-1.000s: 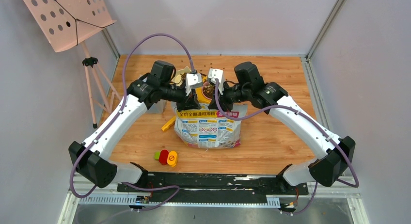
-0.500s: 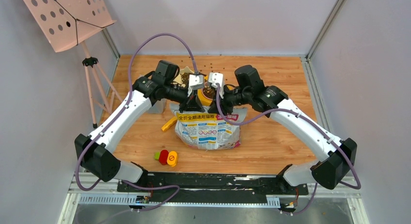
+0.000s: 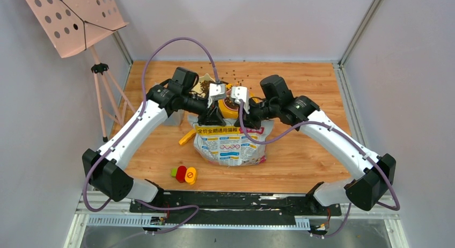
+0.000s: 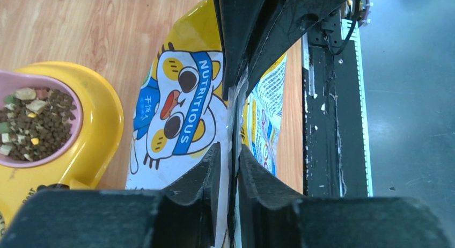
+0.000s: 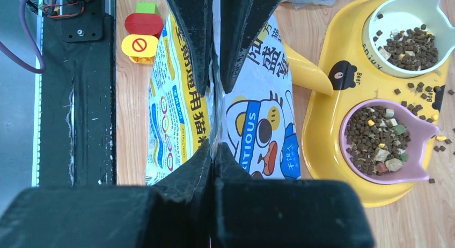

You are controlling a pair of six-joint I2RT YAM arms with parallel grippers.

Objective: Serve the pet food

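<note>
The white printed food bag [image 3: 229,145] stands upright at mid table. My left gripper [image 3: 214,118] and right gripper [image 3: 244,121] are both shut on its sealed top edge, side by side. In the left wrist view my gripper [image 4: 229,158] pinches the bag [image 4: 182,106]. In the right wrist view my gripper [image 5: 213,150] pinches the bag [image 5: 180,106] too. Brown pet food kibble [image 5: 375,138] fills the pink bowl [image 5: 421,127], and more lies in the white bowl [image 5: 397,14]. Both bowls sit in the yellow feeder [image 5: 322,124] behind the bag.
Loose kibble [image 3: 242,76] is scattered on the wood behind the feeder [image 3: 232,109]. A yellow scoop [image 3: 186,137] lies left of the bag. Red, yellow and green toy blocks [image 3: 184,174] lie near the front edge. A pink music stand on a tripod [image 3: 102,71] is at the far left.
Both grippers have kept hold of the bag's top edge and sunk slightly toward the near side. The left arm's elbow has shifted slightly inward.
</note>
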